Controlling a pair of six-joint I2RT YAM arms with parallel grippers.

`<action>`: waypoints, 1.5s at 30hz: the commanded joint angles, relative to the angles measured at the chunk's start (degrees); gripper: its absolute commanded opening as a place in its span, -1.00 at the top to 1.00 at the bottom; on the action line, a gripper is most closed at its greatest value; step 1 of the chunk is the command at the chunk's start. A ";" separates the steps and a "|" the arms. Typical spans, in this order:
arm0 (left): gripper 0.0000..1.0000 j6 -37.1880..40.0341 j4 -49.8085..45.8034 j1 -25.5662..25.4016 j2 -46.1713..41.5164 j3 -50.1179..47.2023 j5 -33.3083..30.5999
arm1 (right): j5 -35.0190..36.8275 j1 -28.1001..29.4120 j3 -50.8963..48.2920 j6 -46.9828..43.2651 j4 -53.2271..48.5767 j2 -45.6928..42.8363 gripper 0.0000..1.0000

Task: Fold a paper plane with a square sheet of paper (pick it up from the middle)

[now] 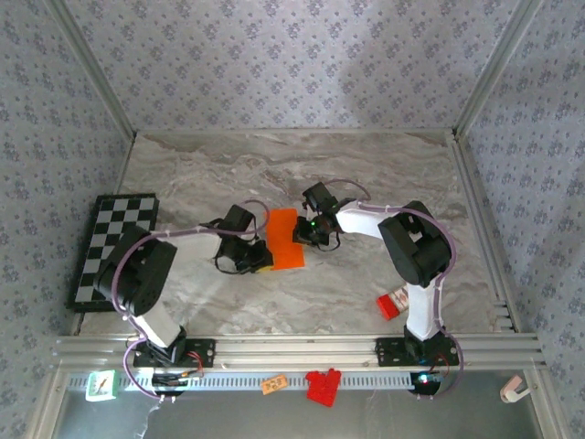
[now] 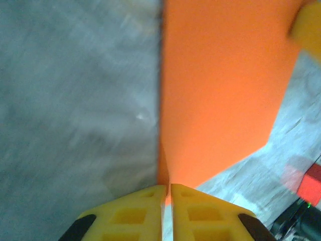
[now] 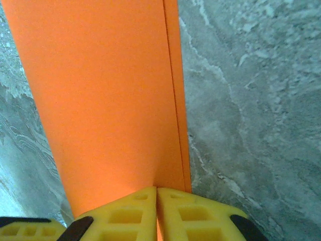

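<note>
The folded orange paper [image 1: 284,240] is seen in the middle of the table [image 1: 384,174], between the two arms. One edge of it is pressed down by the left gripper [image 2: 166,193], whose yellow fingers [image 2: 135,213] slide nearly closed along the fold. The other side is pinched by the right gripper [image 3: 156,197].
</note>
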 commanded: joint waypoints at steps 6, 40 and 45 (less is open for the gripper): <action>0.56 3.78 -8.79 2.73 -7.44 2.11 0.83 | 8.70 -0.13 -7.24 3.57 -8.93 5.27 0.75; 0.40 -18.55 30.32 4.59 12.31 2.24 -4.23 | 2.34 1.87 -17.66 8.38 1.59 -21.80 0.03; 0.43 -19.27 26.43 3.50 13.05 2.04 -6.27 | 1.67 2.27 -17.22 10.41 3.72 -19.93 0.04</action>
